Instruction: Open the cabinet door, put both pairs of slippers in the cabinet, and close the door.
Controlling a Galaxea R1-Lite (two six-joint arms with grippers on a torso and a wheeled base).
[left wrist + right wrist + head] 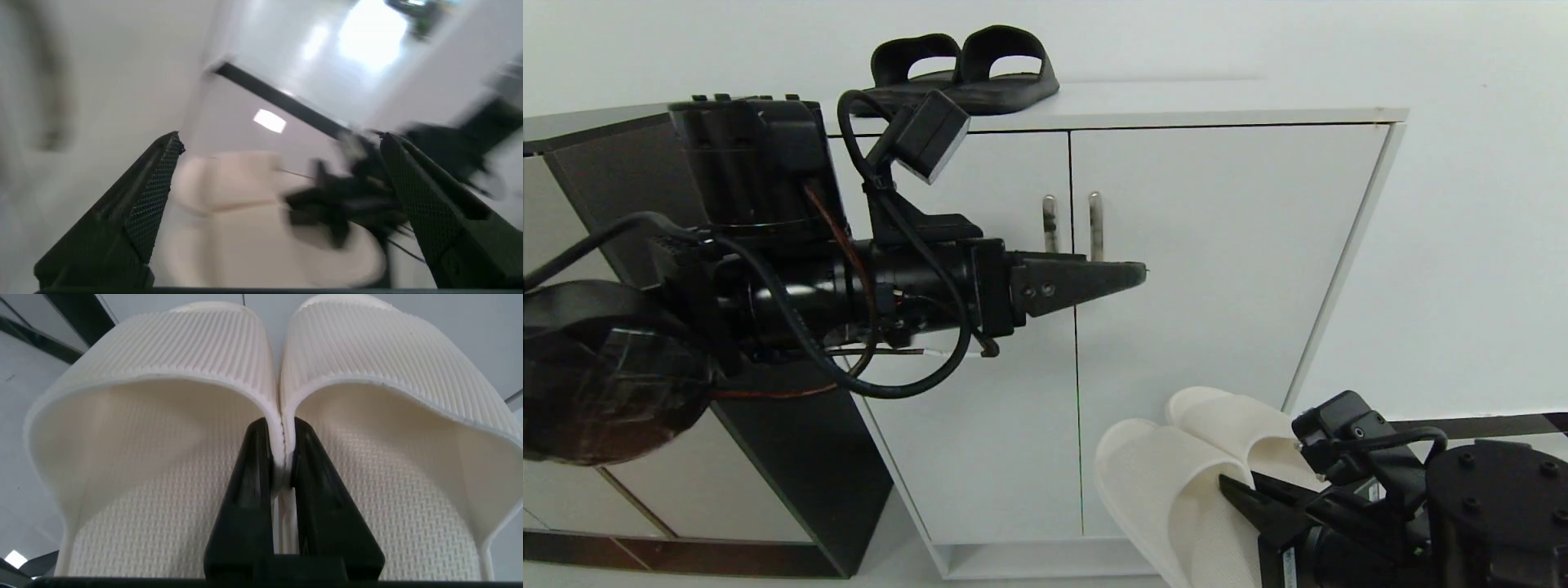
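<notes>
A white cabinet (1217, 245) stands with both doors shut, its two metal handles (1095, 224) side by side at the middle seam. A black pair of slippers (968, 69) lies on its top. My left gripper (1127, 273) is held level in front of the doors just below the handles; its fingers (147, 204) stand wide apart with nothing between them (282, 143). Low at the right, my right gripper (1233, 490) is shut on a white pair of slippers (1176, 465), pinching the two touching inner edges (283, 469) of the pair (163, 457).
A dark glossy panel (792, 457) stands against the cabinet's left side. A white wall (1462, 245) runs behind and to the right, with a dark strip (1486, 425) along its foot.
</notes>
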